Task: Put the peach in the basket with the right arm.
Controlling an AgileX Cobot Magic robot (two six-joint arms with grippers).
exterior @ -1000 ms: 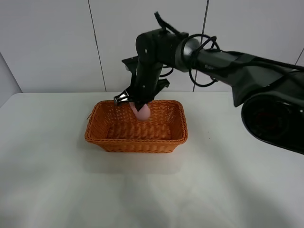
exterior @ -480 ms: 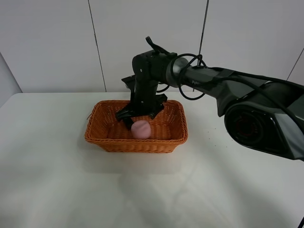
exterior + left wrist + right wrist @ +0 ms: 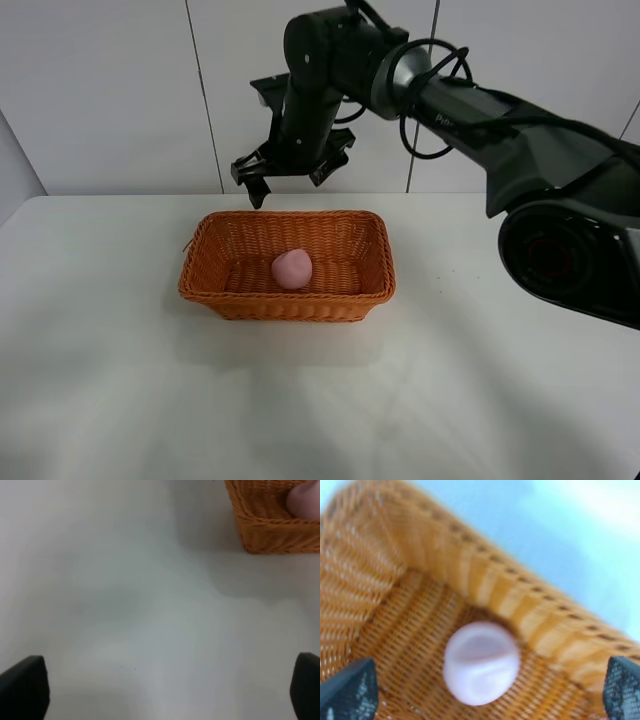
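The pink peach (image 3: 291, 269) lies loose on the floor of the orange-brown wicker basket (image 3: 285, 300), near its middle. My right gripper (image 3: 288, 180) hangs open above the basket's far rim, well clear of the fruit, with nothing in it. The right wrist view looks down on the peach (image 3: 481, 662) inside the basket (image 3: 445, 570), between the spread tips of the right gripper (image 3: 485, 692). My left gripper (image 3: 165, 690) is open over bare table, with a corner of the basket (image 3: 270, 525) and a bit of the peach (image 3: 306, 500) at that picture's edge.
The basket stands on a white table (image 3: 120, 380), with a white panelled wall (image 3: 110, 90) behind it. The right arm's bulky black base (image 3: 575, 250) sits at the right side, and its links stretch across above the table's far edge.
The right gripper lowered the peach into the basket, let go of it, and rose above the far rim. The peach now rests on the basket floor.
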